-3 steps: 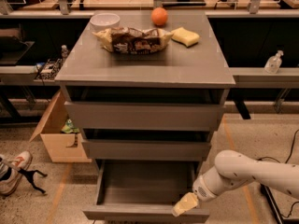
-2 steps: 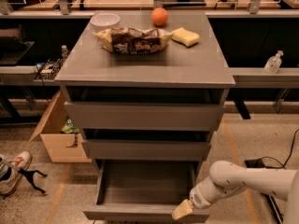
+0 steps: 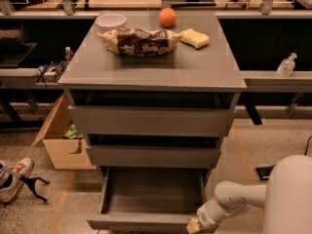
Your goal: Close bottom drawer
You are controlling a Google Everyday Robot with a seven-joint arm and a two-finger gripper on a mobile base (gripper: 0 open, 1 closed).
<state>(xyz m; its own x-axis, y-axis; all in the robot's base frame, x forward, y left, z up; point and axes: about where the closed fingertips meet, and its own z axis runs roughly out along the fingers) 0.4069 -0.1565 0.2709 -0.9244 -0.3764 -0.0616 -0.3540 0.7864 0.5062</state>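
The claw seemingly touches the open bottom drawer, front-right.

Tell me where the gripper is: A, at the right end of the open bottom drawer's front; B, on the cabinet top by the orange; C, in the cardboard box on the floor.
A: the gripper sits low at the right end of the front of the bottom drawer, which is pulled out with its interior showing.

The gripper, at the right end of the bottom drawer front, is cut off by the view's lower edge, as is that front.
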